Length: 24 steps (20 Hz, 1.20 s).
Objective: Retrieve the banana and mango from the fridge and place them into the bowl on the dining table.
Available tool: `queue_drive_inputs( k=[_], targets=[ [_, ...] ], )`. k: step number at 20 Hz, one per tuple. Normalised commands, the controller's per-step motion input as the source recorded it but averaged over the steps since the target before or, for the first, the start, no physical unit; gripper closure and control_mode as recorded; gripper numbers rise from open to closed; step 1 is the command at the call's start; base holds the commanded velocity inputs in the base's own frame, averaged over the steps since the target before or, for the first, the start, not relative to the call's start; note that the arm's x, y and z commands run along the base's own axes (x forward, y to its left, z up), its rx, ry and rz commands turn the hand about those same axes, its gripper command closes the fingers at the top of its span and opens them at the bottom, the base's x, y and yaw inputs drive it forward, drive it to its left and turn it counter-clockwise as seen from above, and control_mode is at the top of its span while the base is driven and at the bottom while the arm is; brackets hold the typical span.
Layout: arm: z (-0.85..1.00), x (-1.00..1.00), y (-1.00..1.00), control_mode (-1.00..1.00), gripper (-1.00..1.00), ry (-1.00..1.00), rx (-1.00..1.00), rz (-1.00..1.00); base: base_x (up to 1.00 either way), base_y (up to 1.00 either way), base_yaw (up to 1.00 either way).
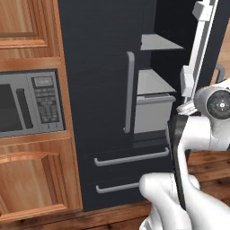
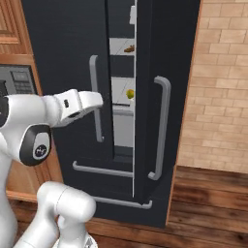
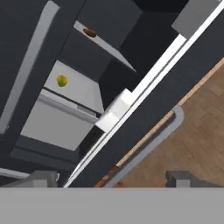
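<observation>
**Black fridge door ajar, fruit not yet touched**

White gripper [image 2: 94,100] hangs just in front of the fridge [image 1: 99,67], jaws spread wide and holding nothing; its fingertips [image 3: 43,178] frame the open right door and its handle. My guess is it has let go of a door handle and must next reach inside. The right door [image 2: 162,97] stands swung partway out, enough to show the grey-white shelves. Mango [image 3: 61,80] sits on the middle shelf above a pale drawer; banana [image 2: 129,48] lies on the shelf above, further in. Beyond: silver microwave [image 1: 29,102] set in wooden cabinets to the left, brick wall [image 2: 223,82] to the right, plank floor [image 2: 208,193] below.
</observation>
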Motion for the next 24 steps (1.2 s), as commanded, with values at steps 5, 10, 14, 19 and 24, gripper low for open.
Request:
queue_drive_inputs(
  k=[5, 10, 14, 19, 24],
  targets=[
    [0.09, 0.35, 0.34, -1.0, -1.0, 0.05, -0.44, -0.01, 0.0, 0.0, 0.0],
    [0.41, 0.49, 0.01, -1.0, -1.0, 0.37, -0.38, -0.09, 0.0, 0.0, 0.0],
    [0.39, 0.51, 0.0, -1.0, -1.0, 0.49, -0.27, -0.2, 0.0, 0.0, 0.0],
    [0.15, 0.77, -0.19, -1.0, -1.0, 0.42, -0.16, -0.17, 0.0, 0.0, 0.0],
    [-0.04, 0.84, -0.46, -1.0, -1.0, 0.1, -0.09, -0.07, 0.0, 0.0, 0.0]
  ],
)
